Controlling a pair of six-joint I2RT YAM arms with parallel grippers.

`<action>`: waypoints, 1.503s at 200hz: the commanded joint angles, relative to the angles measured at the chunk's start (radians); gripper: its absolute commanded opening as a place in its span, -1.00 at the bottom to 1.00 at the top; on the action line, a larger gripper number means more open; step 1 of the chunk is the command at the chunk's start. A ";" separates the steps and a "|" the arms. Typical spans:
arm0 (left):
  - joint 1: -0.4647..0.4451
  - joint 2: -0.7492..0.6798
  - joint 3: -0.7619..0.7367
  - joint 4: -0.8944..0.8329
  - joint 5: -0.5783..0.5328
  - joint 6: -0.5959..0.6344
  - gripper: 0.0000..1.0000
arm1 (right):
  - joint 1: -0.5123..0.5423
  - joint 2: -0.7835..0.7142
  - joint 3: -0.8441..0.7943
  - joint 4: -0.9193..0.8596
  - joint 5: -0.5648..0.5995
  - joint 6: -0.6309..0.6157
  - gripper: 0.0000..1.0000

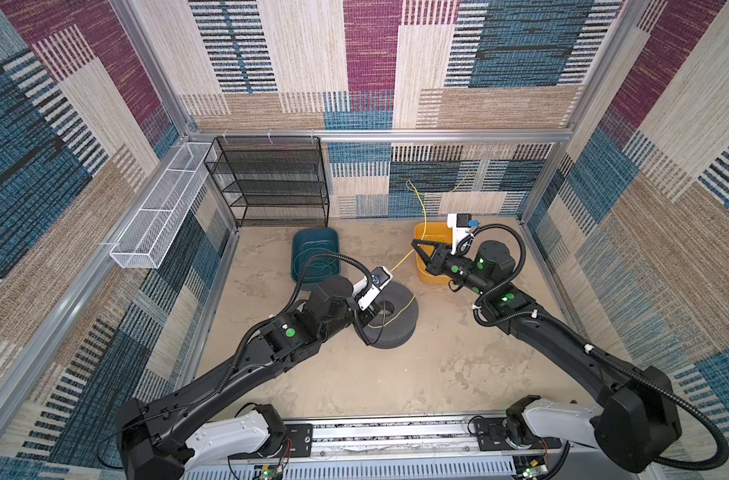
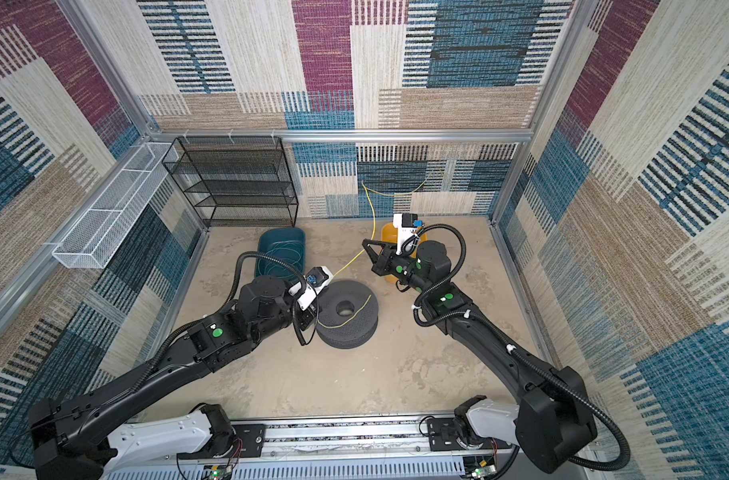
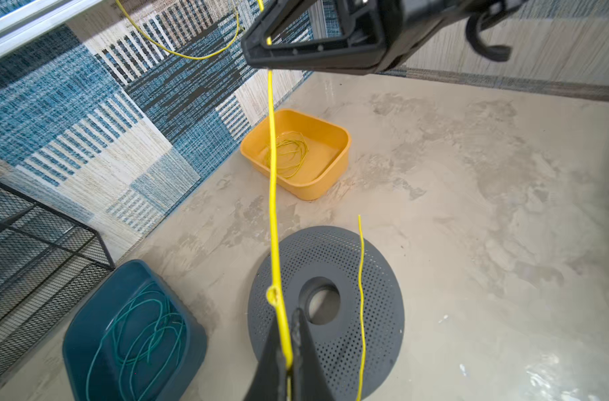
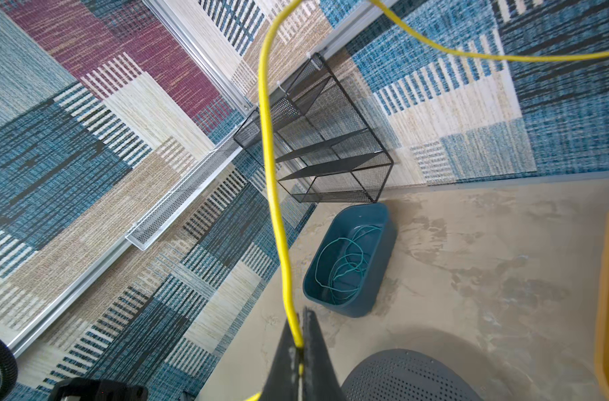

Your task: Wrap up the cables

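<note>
Work surface: beige, mottled, matte. Walls on 3 sides are hung with woven patchwork in blue, maroon, cream and tan, and aluminium rails frame them. Black mesh shelf rack stands against the back wall, left of centre. White mesh basket is fixed along the left wall.

Teal bin sits just in front of the rack, with green cable coiled loosely inside. Yellow bin is at the back right, near the wall, and a loose yellow coil lies on its bottom. Grey perforated spool lies flat on the surface between the 2 bins, toward the front.

Yellow cable runs taut through the air between both arms. Left gripper, above the spool, is clamped on it — a small knot sits just beyond the fingertips, and a loose tail crosses over the spool's top. Right gripper, over the yellow bin's near side, is pinched tight on the same cable — past it the cable climbs and arcs along the back wall.
</note>
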 commanded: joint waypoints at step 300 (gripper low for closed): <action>0.128 0.477 0.495 -0.182 0.367 -0.397 -1.00 | -0.038 -0.508 -0.480 -0.099 -0.146 -0.131 -0.03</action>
